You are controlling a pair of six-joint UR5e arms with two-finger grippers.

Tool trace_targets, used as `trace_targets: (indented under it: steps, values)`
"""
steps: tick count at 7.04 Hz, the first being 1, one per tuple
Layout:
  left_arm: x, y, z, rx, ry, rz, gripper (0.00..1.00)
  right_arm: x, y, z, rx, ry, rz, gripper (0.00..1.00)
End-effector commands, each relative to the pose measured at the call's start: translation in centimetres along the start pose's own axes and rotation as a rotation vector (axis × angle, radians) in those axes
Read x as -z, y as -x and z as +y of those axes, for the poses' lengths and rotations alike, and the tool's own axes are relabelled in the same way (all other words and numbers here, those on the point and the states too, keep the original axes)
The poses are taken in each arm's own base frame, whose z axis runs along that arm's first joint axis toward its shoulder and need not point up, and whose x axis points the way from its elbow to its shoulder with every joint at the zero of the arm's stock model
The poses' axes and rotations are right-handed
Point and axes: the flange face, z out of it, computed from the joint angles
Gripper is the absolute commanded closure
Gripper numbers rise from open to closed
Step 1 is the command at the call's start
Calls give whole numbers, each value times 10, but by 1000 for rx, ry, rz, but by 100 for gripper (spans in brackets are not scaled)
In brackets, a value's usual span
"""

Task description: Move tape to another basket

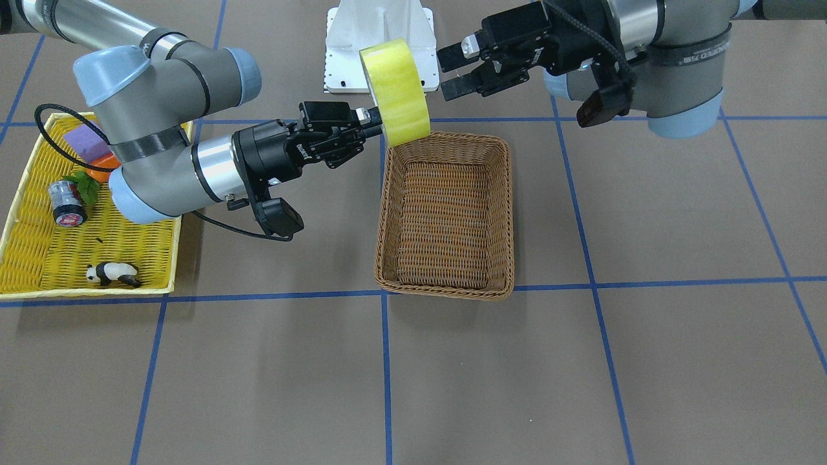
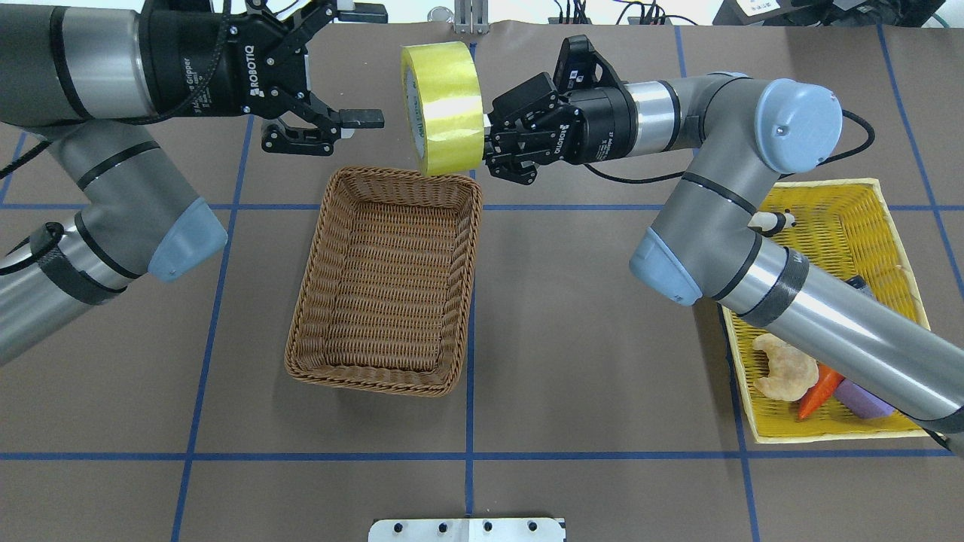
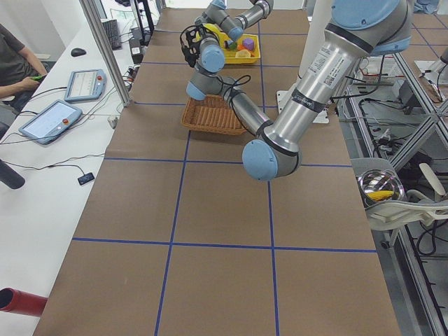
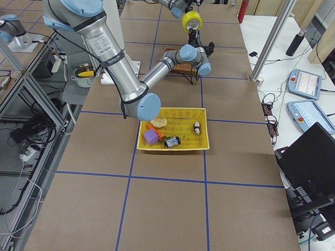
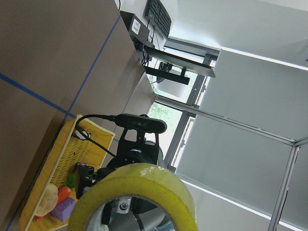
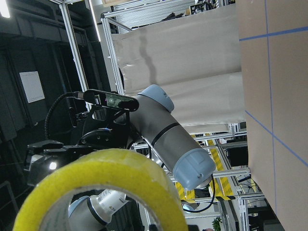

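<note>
**Tape aloft, L hand waiting**

R hand (image 2: pixel 486 141) is pinching the tape (image 2: pixel 444 105) by its wall. Roll hangs in the air over the basket (image 2: pixel 309 286) at mid-desk; can't tell which end, views disagree. L hand (image 2: pixel 360 64) is spread, empty, facing the roll's open side. Looks like a pass to me: I'd ease L in w/ one finger thru the core, clamp firm, only then let R go. Keep it over the wicker in case it slips.

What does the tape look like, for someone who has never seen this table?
Start at the brown wicker basket in the middle. In the air above it, the right gripper holds the tape: a wide glossy yellow roll, the only thing held aloft.
</note>
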Motion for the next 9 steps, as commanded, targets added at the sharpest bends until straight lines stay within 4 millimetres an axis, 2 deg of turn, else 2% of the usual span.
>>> trace_targets:
  steps: [1, 3, 5, 6, 8, 9]
  values:
    - [-15, 8, 11, 10, 32, -8, 3, -9, -8, 4, -12, 4, 2, 100]
    - [-29, 9, 19, 26, 18, 37, 6, -15, -19, 9, -13, 12, 4, 100]
    - [-28, 11, 20, 19, 20, 40, 13, -16, -13, 16, -4, 27, -1, 100]
    - [-26, 13, 18, 15, 18, 37, 13, -12, -9, 23, -1, 32, -3, 100]
    - [-24, 12, 20, 8, 21, 40, 15, -10, -9, 25, -3, 30, -2, 100]
    - [-23, 11, 22, 8, 24, 43, 25, -14, -7, 23, -10, 21, 3, 100]
